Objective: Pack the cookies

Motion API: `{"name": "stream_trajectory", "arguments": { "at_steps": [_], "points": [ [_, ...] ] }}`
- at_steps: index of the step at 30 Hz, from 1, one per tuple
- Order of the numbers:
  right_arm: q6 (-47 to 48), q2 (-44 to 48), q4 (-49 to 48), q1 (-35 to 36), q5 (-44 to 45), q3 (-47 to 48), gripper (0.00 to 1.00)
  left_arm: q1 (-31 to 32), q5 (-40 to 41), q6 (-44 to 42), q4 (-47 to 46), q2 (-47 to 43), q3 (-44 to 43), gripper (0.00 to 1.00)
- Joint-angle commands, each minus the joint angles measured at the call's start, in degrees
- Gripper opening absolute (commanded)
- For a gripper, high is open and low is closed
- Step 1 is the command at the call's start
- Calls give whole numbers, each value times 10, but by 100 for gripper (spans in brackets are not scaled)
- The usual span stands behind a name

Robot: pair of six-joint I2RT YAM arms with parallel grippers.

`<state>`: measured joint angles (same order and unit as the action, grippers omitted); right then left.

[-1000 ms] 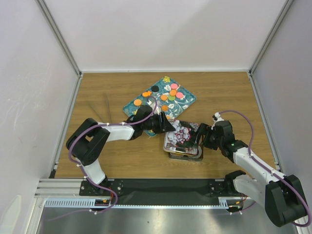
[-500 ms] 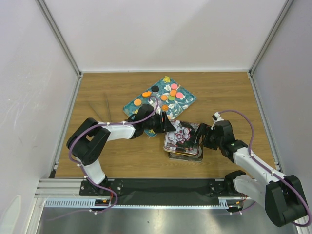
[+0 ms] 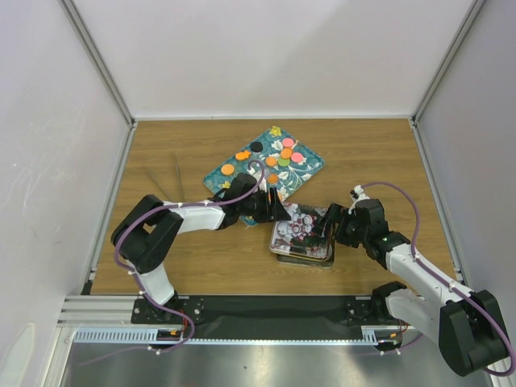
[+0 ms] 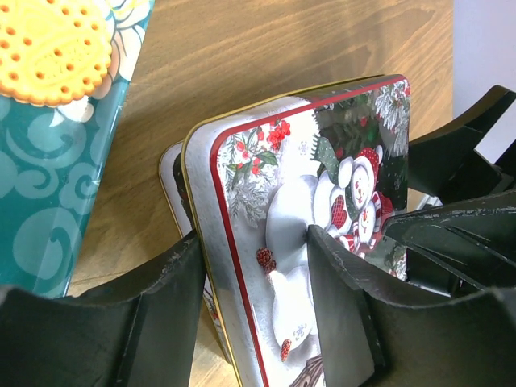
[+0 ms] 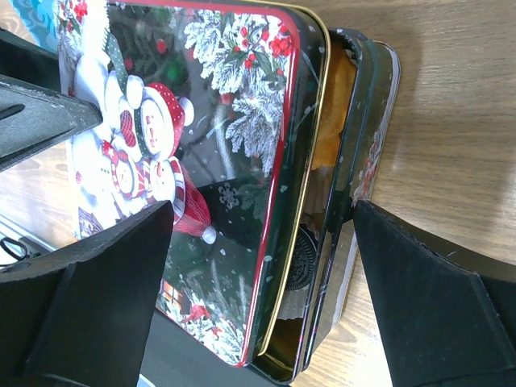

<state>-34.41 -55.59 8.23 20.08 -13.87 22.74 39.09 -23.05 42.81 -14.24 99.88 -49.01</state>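
Note:
Several cookies (image 3: 286, 152), orange, pink, green and black, lie on the teal floral tray (image 3: 310, 167); one orange cookie (image 4: 52, 48) shows in the left wrist view. More cookies (image 5: 302, 260) sit in paper cups inside the open tin (image 5: 367, 145). My left gripper (image 3: 278, 211) is part open around the far-left edge of the snowman lid (image 4: 322, 177), holding it tilted over the tin (image 3: 310, 258). My right gripper (image 3: 329, 222) is open, its fingers wide on either side of the lid (image 5: 210, 121) and the tin's right end, not touching them.
The tray (image 4: 48, 201) lies just beyond the tin, touching or nearly touching it. Grey walls close in the wooden table (image 3: 169, 153) on three sides. The black base rail (image 3: 274, 310) runs along the near edge.
The lid has come down a little and sits flatter over the tin. The left gripper has shifted slightly with it. The right arm has barely moved.

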Motion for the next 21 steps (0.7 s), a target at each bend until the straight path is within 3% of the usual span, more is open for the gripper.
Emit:
{"name": "stream_trajectory", "arguments": {
  "at_steps": [1,10,21],
  "points": [
    [-5,7,-42,2,-27,32,100,10,14,-39,47,5,-1,56],
    [-11,7,-53,0,-30,32,100,27,5,-27,53,1,-8,59],
    [-23,5,-69,0,-29,22,100,53,58,-22,76,-23,-12,58]
  ]
}}
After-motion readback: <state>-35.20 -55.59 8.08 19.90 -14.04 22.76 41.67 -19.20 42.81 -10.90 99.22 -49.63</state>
